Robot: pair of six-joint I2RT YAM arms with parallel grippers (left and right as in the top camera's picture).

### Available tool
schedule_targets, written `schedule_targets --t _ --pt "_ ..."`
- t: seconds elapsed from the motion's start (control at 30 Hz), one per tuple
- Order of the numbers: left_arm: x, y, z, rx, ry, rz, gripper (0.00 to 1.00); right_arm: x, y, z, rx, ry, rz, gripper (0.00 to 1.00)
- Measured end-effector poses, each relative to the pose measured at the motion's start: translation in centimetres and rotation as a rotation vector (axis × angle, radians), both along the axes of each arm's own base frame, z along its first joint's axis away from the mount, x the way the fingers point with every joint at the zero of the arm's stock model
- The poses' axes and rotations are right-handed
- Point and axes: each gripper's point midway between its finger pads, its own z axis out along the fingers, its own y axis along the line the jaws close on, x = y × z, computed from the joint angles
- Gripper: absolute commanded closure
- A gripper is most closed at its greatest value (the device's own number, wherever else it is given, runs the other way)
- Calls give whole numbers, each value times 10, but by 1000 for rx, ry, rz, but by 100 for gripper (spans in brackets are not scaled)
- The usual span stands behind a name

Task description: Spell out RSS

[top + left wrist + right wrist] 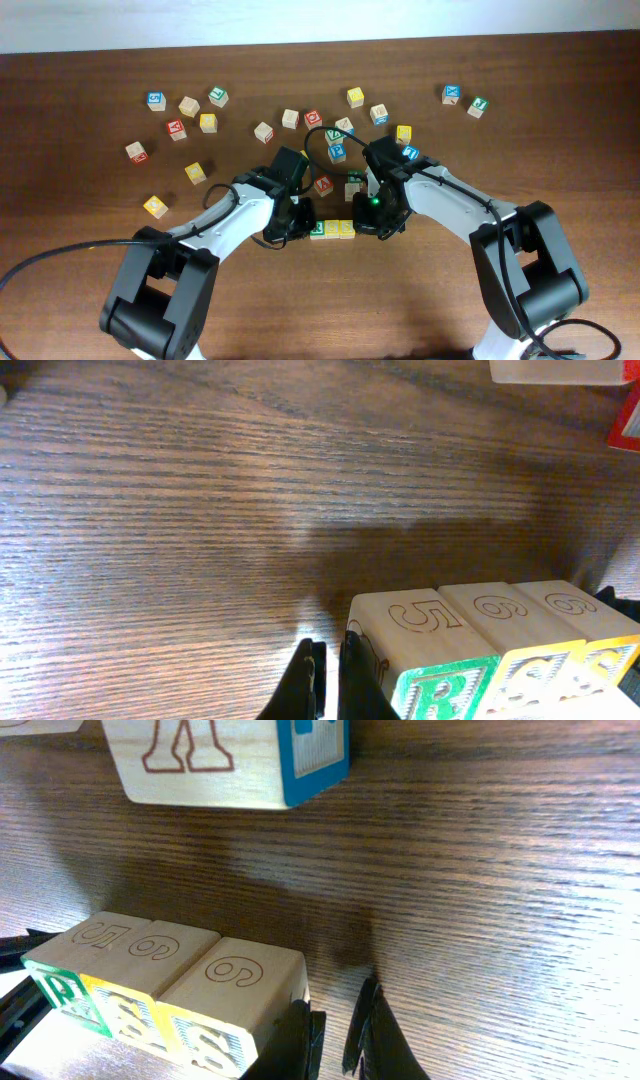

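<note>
Three wooden letter blocks stand in a touching row at the table's middle: a green R block, a yellow S block and a second yellow S block. My left gripper is at the row's left end. In the left wrist view its jaws are shut and empty, with one finger against the R block. My right gripper is at the row's right end. In the right wrist view its jaws are shut and empty, with one finger against the end S block.
Several loose letter blocks lie scattered across the back of the table, the nearest being a red one and a green one just behind the row. A blue-edged block shows in the right wrist view. Yellow blocks lie at the left.
</note>
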Motion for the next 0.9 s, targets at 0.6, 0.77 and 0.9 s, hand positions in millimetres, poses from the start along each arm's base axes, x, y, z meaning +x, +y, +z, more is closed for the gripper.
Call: schedule_targets --t 0.6,0.77,0.9 --pt "38 70 134 107 -253 145 100 15 -70 125 -209 -113 -87 82" --pt "35 87 165 102 -309 185 100 13 -68 116 -192 -144 -80 83" --pt "17 55 63 157 -20 70 100 2 -52 47 -129 -27 -56 86"
